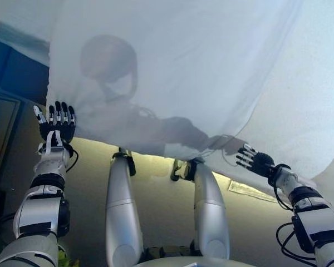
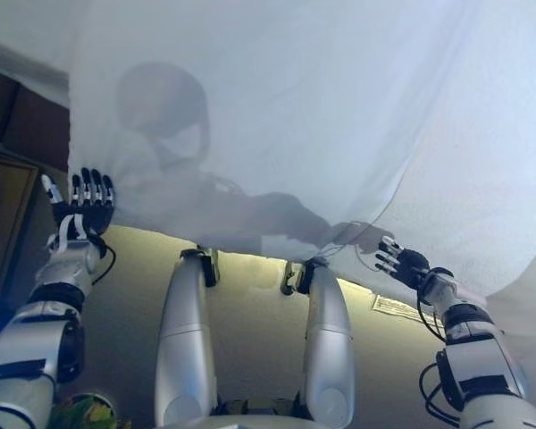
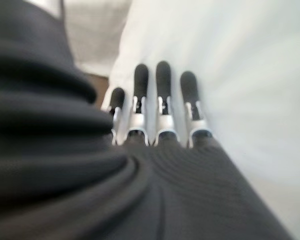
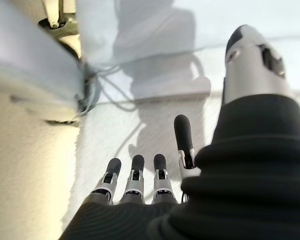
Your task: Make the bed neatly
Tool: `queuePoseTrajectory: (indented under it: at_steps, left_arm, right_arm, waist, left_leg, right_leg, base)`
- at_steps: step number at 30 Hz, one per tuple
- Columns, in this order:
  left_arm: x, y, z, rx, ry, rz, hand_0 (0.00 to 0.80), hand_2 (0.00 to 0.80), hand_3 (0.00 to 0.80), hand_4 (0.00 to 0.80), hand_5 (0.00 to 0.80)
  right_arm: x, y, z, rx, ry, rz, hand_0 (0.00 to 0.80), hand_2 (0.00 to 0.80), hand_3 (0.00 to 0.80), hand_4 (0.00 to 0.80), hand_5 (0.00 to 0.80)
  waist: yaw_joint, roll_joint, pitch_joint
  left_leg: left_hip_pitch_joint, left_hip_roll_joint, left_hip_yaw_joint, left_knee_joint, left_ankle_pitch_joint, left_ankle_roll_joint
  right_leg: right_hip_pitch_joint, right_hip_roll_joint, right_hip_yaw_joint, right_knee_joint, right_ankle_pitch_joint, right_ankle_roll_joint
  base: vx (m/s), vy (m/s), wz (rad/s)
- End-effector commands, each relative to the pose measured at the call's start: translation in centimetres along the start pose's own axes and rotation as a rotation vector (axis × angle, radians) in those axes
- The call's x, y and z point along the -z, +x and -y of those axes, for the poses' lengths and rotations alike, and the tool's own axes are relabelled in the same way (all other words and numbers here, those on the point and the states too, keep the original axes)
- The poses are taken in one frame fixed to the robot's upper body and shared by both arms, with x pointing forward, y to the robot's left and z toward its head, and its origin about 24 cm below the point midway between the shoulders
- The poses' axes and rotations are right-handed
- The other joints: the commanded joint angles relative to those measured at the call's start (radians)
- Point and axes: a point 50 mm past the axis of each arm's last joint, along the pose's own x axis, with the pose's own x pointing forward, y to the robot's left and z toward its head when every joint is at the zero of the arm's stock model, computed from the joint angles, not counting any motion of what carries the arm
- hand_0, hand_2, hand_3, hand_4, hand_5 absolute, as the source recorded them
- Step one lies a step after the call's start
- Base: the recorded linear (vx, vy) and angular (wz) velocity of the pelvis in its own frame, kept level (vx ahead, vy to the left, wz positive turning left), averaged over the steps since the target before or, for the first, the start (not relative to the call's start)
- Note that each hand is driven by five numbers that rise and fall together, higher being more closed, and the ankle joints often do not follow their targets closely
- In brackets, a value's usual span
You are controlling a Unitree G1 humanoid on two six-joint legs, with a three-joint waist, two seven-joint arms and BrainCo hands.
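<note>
A smooth white sheet covers the bed and hangs over its near edge. A thicker, textured white cover lies under it on the right. My left hand is open at the sheet's near left corner, its straight fingers lying against the cloth. My right hand is open at the hanging edge on the right. Its fingers reach straight onto the textured cover, thumb held apart. Neither hand has cloth curled in it.
Dark furniture stands beside the bed on the left. A beige floor runs along the bed's near side, with a flat paper label lying on it at the right.
</note>
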Motion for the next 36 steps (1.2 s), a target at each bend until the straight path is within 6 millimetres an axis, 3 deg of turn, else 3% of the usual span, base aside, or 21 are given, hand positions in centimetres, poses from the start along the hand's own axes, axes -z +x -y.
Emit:
queuePoseTrajectory:
  at_steps: [1, 7, 14, 19, 24, 29, 31, 32, 33, 36]
  left_arm:
    - [-1.8, -1.1, -2.0, -0.078, 0.014, 0.033, 0.0, 0.0, 0.0, 0.0, 0.0]
    - [-2.3, -2.3, -3.8, -0.139, 0.031, 0.012, 0.0, 0.0, 0.0, 0.0, 0.0]
    - [-1.1, -7.1, -10.1, -0.285, 0.025, -0.051, 0.0, 0.0, 0.0, 0.0, 0.0]
    - [-0.7, -12.6, -14.8, -0.411, 0.026, -0.125, 0.0, 0.0, 0.0, 0.0, 0.0]
    - [0.0, -16.7, -17.4, -0.488, 0.036, -0.221, 0.0, 0.0, 0.0, 0.0, 0.0]
    - [1.8, -19.3, -18.8, -0.536, 0.054, -0.326, 0.0, 0.0, 0.0, 0.0, 0.0]
    - [2.5, -20.4, -19.4, -0.574, 0.081, -0.362, 0.0, 0.0, 0.0, 0.0, 0.0]
    - [2.5, -20.6, -19.5, -0.581, 0.087, -0.367, 0.0, 0.0, 0.0, 0.0, 0.0]
    - [2.5, -21.1, -19.8, -0.6, 0.104, -0.382, 0.0, 0.0, 0.0, 0.0, 0.0]
    - [2.1, -22.0, -20.2, -0.655, 0.159, -0.418, 0.0, 0.0, 0.0, 0.0, 0.0]
  right_arm:
    - [1.0, -1.4, 2.5, 0.068, 0.061, 0.016, 0.0, 0.0, 0.0, 0.0, 0.0]
    - [1.4, -1.6, 2.8, 0.069, 0.088, 0.034, 0.0, 0.0, 0.0, 0.0, 0.0]
    - [2.7, -1.8, 3.3, 0.076, 0.124, 0.035, 0.0, 0.0, 0.0, 0.0, 0.0]
    - [5.6, -2.6, 4.4, 0.104, 0.163, 0.004, 0.0, 0.0, 0.0, 0.0, 0.0]
    - [9.3, -3.9, 5.6, 0.138, 0.223, -0.045, 0.0, 0.0, 0.0, 0.0, 0.0]
    - [12.7, -5.1, 6.1, 0.176, 0.293, -0.112, 0.0, 0.0, 0.0, 0.0, 0.0]
    - [14.5, -5.5, 6.0, 0.187, 0.325, -0.165, 0.0, 0.0, 0.0, 0.0, 0.0]
    - [14.8, -5.6, 6.0, 0.187, 0.331, -0.175, 0.0, 0.0, 0.0, 0.0, 0.0]
    - [15.7, -5.9, 6.0, 0.193, 0.334, -0.212, 0.0, 0.0, 0.0, 0.0, 0.0]
    - [17.5, -6.6, 6.0, 0.211, 0.334, -0.288, 0.0, 0.0, 0.0, 0.0, 0.0]
  waist:
    - [0.025, -0.02, -0.04]
    - [0.036, -0.012, -0.036]
    - [0.039, 0.027, -0.038]
    - [0.038, 0.053, -0.061]
    - [0.036, 0.073, -0.113]
    - [0.032, 0.095, -0.17]
    - [0.027, 0.103, -0.21]
    - [0.026, 0.105, -0.216]
    - [0.024, 0.109, -0.241]
    - [0.017, 0.12, -0.307]
  left_leg:
    - [0.019, -0.043, -0.016, -0.007, -0.075, 0.001]
    - [0.01, -0.047, -0.019, 0.007, -0.079, -0.002]
    - [0.116, -0.049, 0.018, -0.049, -0.075, -0.014]
    - [0.267, -0.058, 0.069, -0.162, -0.053, -0.035]
    - [0.453, -0.082, 0.103, -0.34, -0.002, -0.047]
    - [0.644, -0.106, 0.131, -0.511, 0.047, -0.049]
    - [0.731, -0.117, 0.156, -0.617, 0.103, -0.039]
    - [0.756, -0.119, 0.147, -0.631, 0.088, -0.047]
    - [0.796, -0.126, 0.166, -0.69, 0.127, -0.041]
    - [0.913, -0.139, 0.18, -0.831, 0.165, -0.038]
  right_leg:
    - [-0.022, -0.034, -0.037, -0.027, 0.102, 0.056]
    - [-0.03, -0.041, -0.043, -0.016, 0.099, 0.056]
    - [0.058, -0.039, -0.04, -0.062, 0.083, 0.058]
    - [0.199, -0.044, -0.048, -0.165, 0.082, 0.067]
    - [0.376, -0.057, -0.054, -0.341, 0.112, 0.084]
    - [0.57, -0.055, -0.077, -0.521, 0.146, 0.101]
    - [0.666, -0.04, -0.102, -0.636, 0.195, 0.1]
    - [0.69, -0.035, -0.094, -0.647, 0.181, 0.11]
    - [0.732, -0.029, -0.109, -0.707, 0.216, 0.106]
    - [0.839, -0.011, -0.11, -0.832, 0.261, 0.126]
  base:
    - [-0.032, -0.068, 0.0]
    - [-0.02, -0.063, 0.04]
    - [0.011, -0.013, 0.02]
    - [0.089, -0.014, 0.1]
    - [0.162, -0.017, 0.13]
    - [0.15, -0.005, 0.07]
    - [0.177, -0.029, -0.01]
    - [0.221, -0.03, -0.03]
    - [0.259, -0.029, -0.05]
    - [0.247, -0.024, -0.08]
